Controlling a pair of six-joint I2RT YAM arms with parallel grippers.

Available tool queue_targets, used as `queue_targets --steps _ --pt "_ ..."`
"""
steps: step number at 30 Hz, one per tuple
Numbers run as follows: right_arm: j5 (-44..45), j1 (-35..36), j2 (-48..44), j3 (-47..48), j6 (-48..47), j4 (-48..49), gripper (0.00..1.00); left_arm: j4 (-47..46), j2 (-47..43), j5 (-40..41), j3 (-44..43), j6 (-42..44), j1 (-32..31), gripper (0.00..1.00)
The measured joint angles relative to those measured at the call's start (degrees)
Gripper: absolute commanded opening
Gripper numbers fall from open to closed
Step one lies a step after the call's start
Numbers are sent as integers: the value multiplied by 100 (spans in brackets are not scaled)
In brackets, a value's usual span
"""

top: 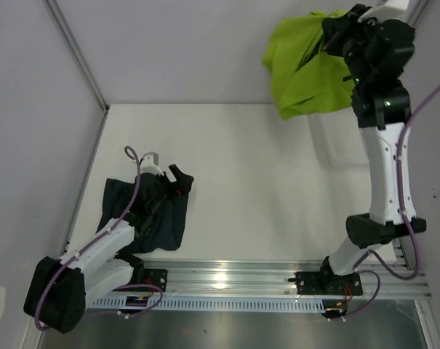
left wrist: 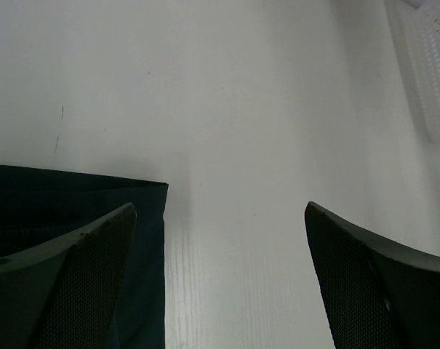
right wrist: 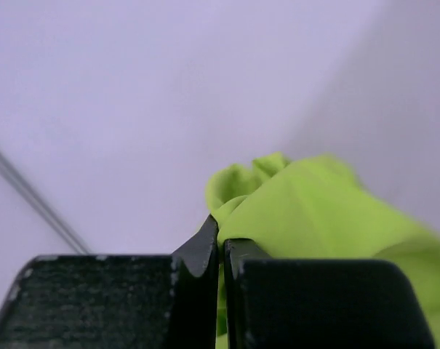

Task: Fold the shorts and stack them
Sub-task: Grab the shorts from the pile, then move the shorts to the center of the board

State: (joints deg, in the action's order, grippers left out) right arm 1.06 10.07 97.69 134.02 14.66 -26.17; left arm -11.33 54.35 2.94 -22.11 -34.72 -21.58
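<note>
1. Bolted to a silver metal rail (top: 227, 280) at the near edge of the white desk (top: 256, 189), both arms reach forward.
2. Left pincer (left wrist: 218, 211) stands wide open and empty, low over the desk. One finger is above the edge of the dark navy fabric shorts (top: 170, 227), which lie at the near left.
3. White plastic mesh basket (left wrist: 432, 73) sits towards the far right.
4. Right pincer (right wrist: 220, 243) is clamped tight on a fold of the bright lime green fabric shorts (top: 303, 69), which hang bunched from it, raised off the desk at the far right.
</note>
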Motion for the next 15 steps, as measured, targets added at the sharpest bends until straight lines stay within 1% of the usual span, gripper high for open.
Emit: queue_targets --steps 3,5,6,7,10,12,13,14,15 --pt "-374 13 -691 -17 85 94 0 -20 496 7 -365 0 -4 99" --pt "-605 -70 -953 -166 258 181 0 -28 610 9 -553 0 -4 99" --pt "-708 -76 -1082 -389 356 302 0 -61 603 11 -599 2 -4 99" --pt "-804 -63 -1217 -699 428 409 0 -85 568 17 -623 2 -4 99" --pt "-1080 76 -1558 -2103 706 911 0 -92 363 76 -629 4 -4 99" --pt "-1213 131 -1563 -2824 909 1054 0 -57 140 162 -629 7 -4 99" --pt "-1255 151 -1447 -3150 992 1113 6 -31 39 197 -629 7 -4 99" --pt "-1252 179 -1303 -3397 1064 1102 22 0 -92 254 -629 7 -4 99" --pt "-1244 238 -1058 -3665 1154 1032 76 15 -203 299 -629 7 -4 99"
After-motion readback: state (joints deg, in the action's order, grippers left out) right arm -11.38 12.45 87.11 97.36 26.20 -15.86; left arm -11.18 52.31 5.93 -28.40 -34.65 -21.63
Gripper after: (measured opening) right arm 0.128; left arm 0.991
